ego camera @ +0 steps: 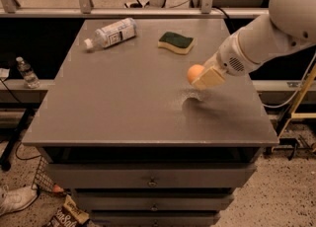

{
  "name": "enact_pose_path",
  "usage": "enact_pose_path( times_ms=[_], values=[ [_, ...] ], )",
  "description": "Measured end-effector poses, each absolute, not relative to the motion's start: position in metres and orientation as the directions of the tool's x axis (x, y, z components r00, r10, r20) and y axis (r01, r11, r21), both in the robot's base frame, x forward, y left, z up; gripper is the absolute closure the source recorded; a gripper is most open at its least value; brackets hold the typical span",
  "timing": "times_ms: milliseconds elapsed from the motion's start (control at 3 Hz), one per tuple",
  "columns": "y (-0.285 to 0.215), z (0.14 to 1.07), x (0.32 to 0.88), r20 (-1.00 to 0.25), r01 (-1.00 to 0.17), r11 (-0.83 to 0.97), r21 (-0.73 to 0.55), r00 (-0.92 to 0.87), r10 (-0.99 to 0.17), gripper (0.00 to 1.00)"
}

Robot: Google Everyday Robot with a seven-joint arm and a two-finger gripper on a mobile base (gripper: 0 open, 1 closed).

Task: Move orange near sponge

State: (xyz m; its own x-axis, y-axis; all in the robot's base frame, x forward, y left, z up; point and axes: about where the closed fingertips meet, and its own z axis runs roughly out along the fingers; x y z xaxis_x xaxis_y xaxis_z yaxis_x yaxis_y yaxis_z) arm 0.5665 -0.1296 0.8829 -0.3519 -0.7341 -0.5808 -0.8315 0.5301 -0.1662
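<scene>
Ignore small water bottle point(24, 72) standing off-table at far left, and shoe point(14, 199) on floor below: not part of job. On table point(123, 117), back-left: got clear bottle point(111, 32) lying on its side, cap pointing left, well apart from everything else. Looks like a distractor, no need to touch.

Right of it, back-centre: sponge point(176, 42), flat, green side up, bare surface all round. Easy target: can approach from front or right without nudging anything.

Further right, nearer the front: orange point(193, 72), not down on the table. Held in gripper point(201, 79), clenched on it from the right, with a shadow on the surface below indicating clearance. Probably lifted to stop fruit rolling or dragging across the top during transfer. Held low, so only a short drop at release.

Arm point(266, 38) reaching in from right edge, slanting down-left, so clear of sponge and bottle.

Reckon mid-transfer: pickup done, placement not yet done. Near sponge already, but with a gap to close toward back and slightly left. Next: travel toward sponge, lower onto bare top just beside it, not on it, then let go gently. Round, so liable to roll if released with any sideways speed. Mind the right edge too.
</scene>
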Motion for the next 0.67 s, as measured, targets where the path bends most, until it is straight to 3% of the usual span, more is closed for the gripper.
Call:
enact_pose_path(
  times_ms=[667],
  values=[
    [-0.137, 0.885, 0.637, -0.597, -0.796, 0.587, -0.146, -0.402, -0.694, 1.0]
  ],
)
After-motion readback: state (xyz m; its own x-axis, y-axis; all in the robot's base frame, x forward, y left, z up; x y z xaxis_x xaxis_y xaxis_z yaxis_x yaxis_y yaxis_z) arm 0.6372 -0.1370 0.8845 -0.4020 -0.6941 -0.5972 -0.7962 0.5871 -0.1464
